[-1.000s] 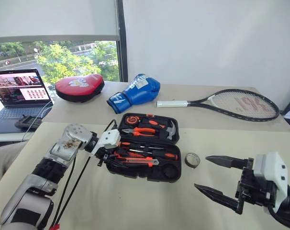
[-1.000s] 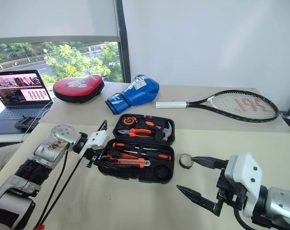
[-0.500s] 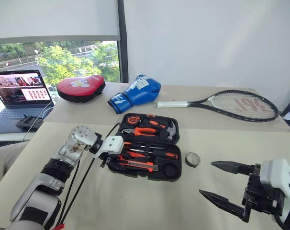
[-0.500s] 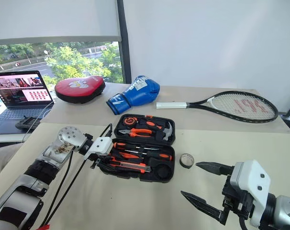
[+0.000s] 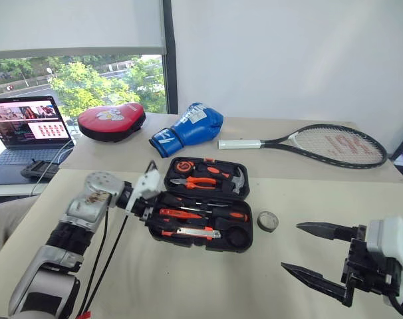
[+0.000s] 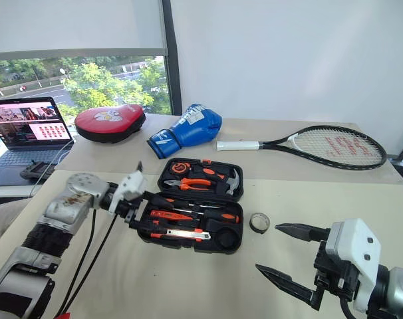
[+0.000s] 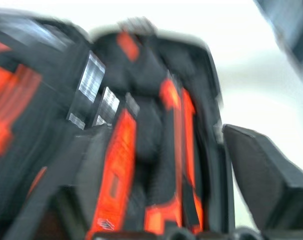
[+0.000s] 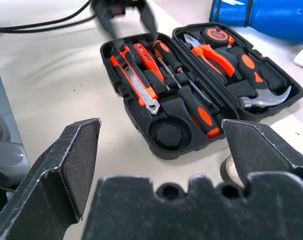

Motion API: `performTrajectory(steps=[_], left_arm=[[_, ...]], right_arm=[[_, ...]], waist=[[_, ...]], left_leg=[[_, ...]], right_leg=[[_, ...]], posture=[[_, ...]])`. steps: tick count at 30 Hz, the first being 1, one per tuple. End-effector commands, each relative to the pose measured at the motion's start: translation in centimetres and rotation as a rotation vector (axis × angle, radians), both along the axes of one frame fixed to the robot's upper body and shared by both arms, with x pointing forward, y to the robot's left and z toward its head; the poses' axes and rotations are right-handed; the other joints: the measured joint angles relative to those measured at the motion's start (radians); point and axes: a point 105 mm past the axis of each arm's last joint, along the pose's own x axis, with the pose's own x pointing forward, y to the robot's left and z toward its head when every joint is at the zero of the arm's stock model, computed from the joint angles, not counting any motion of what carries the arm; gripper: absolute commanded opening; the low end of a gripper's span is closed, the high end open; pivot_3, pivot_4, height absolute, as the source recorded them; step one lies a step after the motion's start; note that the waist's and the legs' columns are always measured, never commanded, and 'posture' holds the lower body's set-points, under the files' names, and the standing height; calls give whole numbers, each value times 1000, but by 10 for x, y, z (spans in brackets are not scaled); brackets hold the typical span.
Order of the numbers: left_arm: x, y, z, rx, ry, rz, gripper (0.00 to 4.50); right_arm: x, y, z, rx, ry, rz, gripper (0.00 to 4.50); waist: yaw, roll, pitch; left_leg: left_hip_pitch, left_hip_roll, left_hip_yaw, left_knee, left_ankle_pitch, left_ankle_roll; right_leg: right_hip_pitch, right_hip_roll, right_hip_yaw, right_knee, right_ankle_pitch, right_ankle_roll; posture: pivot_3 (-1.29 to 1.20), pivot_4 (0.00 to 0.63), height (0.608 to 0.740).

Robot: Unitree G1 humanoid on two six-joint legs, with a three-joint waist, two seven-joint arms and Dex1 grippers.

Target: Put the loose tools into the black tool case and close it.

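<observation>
Black tool case (image 5: 205, 212) lies open mid-tabletop (image 5: 188, 286), screwdrivers and knife slotted; tape roll (image 5: 267, 220) waits just beside it. Left gripper (image 6: 136, 193) at the case's edge, jaws' state unclear; right gripper (image 5: 308, 252) wide open, empty.

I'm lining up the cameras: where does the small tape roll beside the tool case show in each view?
Left eye view: the tape roll lies on the table just right of the tool case.
Right eye view: same spot.
Left wrist view: a blur at the top, just beyond the case's far edge.
Right wrist view: a sliver beyond a gripper finger.
Shared landmark: the case's empty round slot.
</observation>
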Motion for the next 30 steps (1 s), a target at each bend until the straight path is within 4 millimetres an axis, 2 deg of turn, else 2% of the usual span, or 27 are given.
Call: performTrajectory(steps=[1, 5, 6, 7, 9, 12, 16, 20, 24, 27, 29, 30], left_arm=[[-1, -3, -10, -56, -19, 145, 2170], [-5, -6, -27, -68, -48, 268, 722], [-6, -6, -34, -52, -51, 298, 284], [-9, -7, -40, -36, -52, 306, 110], [-12, -6, -60, 22, -42, 373, 110], [-23, -7, -86, 155, -41, 358, 110], [-32, -10, -102, 245, -53, 290, 110], [-29, -8, -121, 347, -110, 242, 110], [-27, -11, -126, 368, -133, 198, 110], [-24, -14, -126, 369, -150, 167, 110], [-20, -19, -114, 284, -160, 166, 110], [-17, -23, -99, 182, -160, 180, 110]], right_arm=[[1, 4, 3, 3, -31, 14, 4500], [3, 5, 4, 7, -36, 16, 4500], [4, 4, 4, 8, -37, 15, 4500], [4, 4, 4, 6, -37, 14, 4500], [5, 5, 4, 8, -39, 15, 4500], [5, 6, 5, 5, -41, 19, 4500], [6, 6, 5, -2, -38, 27, 4500], [6, 8, 3, -16, -18, 40, 4500], [7, 8, -2, -28, 13, 45, 4500], [9, 8, -8, -48, 45, 51, 4500], [15, 4, -12, -69, 53, 34, 4500], [18, 4, -14, -72, 54, 31, 4500]], waist=[[-1, 0, 0], [-1, 0, 0], [0, 0, 0], [4, 0, 0], [7, 0, 0], [10, 1, 0], [9, 6, -4], [12, 16, -11], [13, 23, -16], [11, 24, -17], [11, 24, -17], [12, 24, -17]], left_leg=[[1, 0, 0, 0, 0, 0], [2, 0, 0, 0, 1, -2], [2, 0, 0, 0, 4, -7], [2, 0, 0, 0, 4, -7], [3, 0, 0, 0, 3, -6], [4, 0, -1, -1, 0, -2], [14, 0, -1, -5, -1, -2], [16, 0, 0, -8, -1, -2], [18, -1, 0, -12, -1, -1], [19, 0, 1, -13, 0, -2], [20, 0, 1, -13, 0, -2], [20, 0, 1, -13, 0, -2]], right_leg=[[1, 0, 0, 0, 0, 0], [2, -1, 1, 0, 0, 0], [2, -2, 1, 0, 0, 0], [2, -2, 1, 0, 0, 0], [2, -3, 1, 0, 1, -1], [3, -6, 1, 0, 1, -1], [12, -8, 1, -3, 0, -2], [13, -8, 1, -5, -1, -3], [14, -8, 1, -5, -1, -3], [14, -7, 1, -6, -1, -4], [14, -7, 1, -6, -2, -4], [14, -7, 1, -6, -2, -4]], posture=[[0, 150, 740], [0, 150, 740], [0, 150, 740], [0, 150, 740], [0, 150, 740], [0, 150, 740], [0, 150, 740], [0, 150, 740], [0, 150, 740], [0, 150, 740], [0, 150, 740], [0, 150, 740]])
